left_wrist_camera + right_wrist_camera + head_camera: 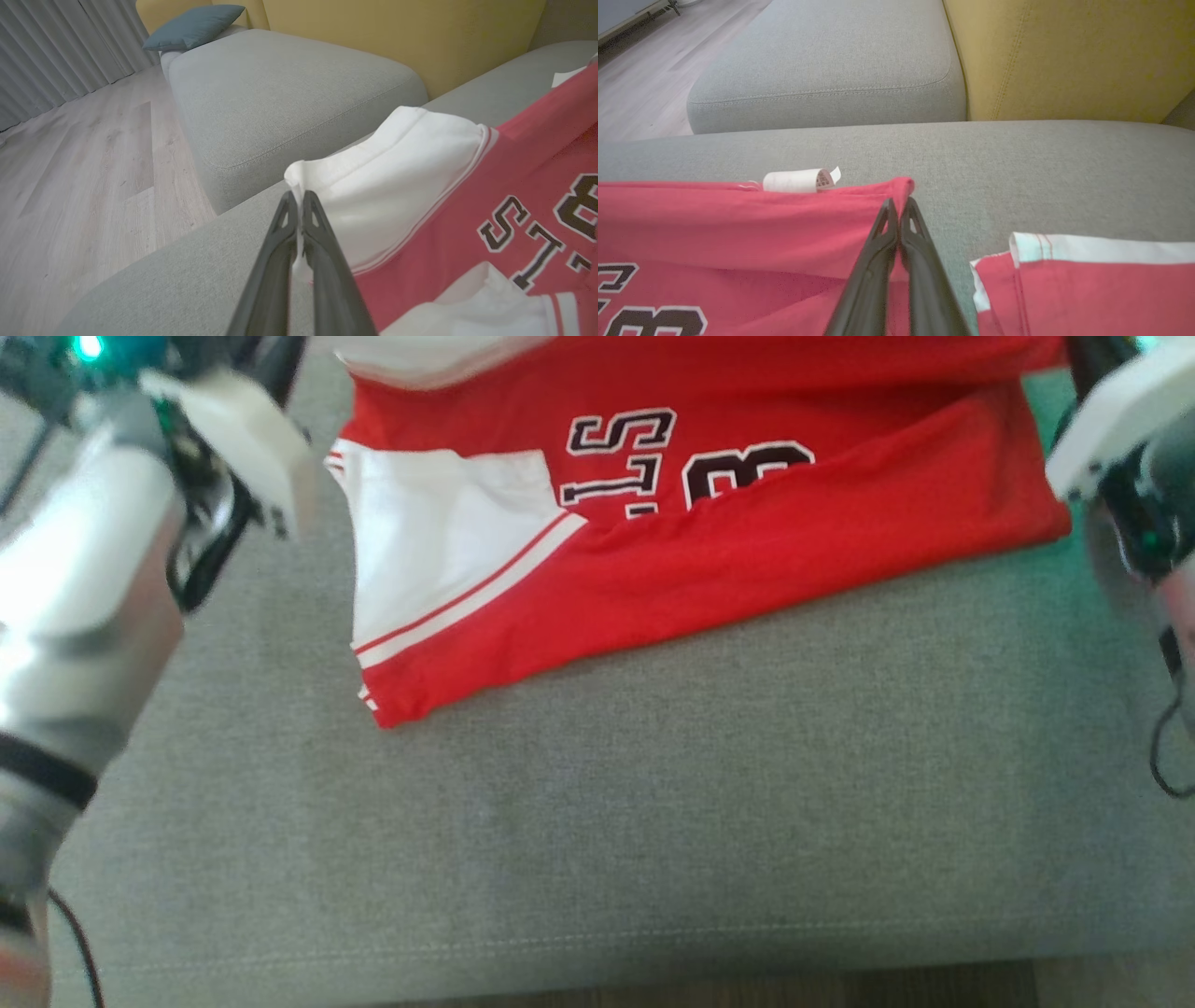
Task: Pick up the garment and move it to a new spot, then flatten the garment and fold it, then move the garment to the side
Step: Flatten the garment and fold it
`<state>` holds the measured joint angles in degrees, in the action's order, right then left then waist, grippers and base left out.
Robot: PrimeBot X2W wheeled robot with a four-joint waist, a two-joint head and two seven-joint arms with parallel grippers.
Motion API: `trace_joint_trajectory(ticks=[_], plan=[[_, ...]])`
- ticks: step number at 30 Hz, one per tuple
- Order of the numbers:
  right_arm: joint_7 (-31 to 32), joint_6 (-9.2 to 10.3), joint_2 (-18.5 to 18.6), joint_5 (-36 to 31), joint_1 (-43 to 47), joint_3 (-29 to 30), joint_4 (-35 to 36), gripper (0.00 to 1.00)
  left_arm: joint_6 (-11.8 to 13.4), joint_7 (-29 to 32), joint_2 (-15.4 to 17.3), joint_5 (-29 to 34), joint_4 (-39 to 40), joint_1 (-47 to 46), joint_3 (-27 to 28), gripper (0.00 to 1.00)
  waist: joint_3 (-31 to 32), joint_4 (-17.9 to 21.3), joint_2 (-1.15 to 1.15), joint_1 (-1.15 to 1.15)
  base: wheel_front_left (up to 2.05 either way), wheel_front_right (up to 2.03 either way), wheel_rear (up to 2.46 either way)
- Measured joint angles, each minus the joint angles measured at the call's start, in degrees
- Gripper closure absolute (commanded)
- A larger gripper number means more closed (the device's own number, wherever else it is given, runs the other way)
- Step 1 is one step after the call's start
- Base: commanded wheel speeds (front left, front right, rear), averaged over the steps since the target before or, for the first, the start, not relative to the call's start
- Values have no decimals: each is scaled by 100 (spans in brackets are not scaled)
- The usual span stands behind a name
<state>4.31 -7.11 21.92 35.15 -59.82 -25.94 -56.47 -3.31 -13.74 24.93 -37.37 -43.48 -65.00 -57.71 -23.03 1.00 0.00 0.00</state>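
In the head view the garment (747,551) ran off the top edge. A fold of its own red cloth covered the lower part of the dark lettering (621,443), which could not be read whole. The left forearm (84,616) and the right arm's wrist (1120,429) were blurred and cut by the side edges. In the right wrist view a small white rolled tag (796,180) lay at the garment's far hem, toward the back edge of the sofa seat (1041,163). Its print was too small to read.
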Motion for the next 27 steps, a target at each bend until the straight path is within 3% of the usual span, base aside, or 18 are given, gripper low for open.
trace_joint_trajectory(ticks=[11, 20, 27], plan=[[769, 0, 631, 768, 792, -655, 555, 100, 333, 603, 583, -1, 1875, 1149, -497, 100, 597, -208, 0, 0, 0, 0, 0], [1528, 0, 987, 1126, 1190, -1067, 923, 100, 624, 1073, 984, -4, 2929, 1739, -771, 100, 923, -256, 0, 0, 0, 0, 0], [1588, 0, 1138, 1113, 1233, -1278, 1043, 100, 767, 1296, 1131, -65, 3390, 1929, -879, 100, 935, -266, 0, 0, 0, 0, 0]])
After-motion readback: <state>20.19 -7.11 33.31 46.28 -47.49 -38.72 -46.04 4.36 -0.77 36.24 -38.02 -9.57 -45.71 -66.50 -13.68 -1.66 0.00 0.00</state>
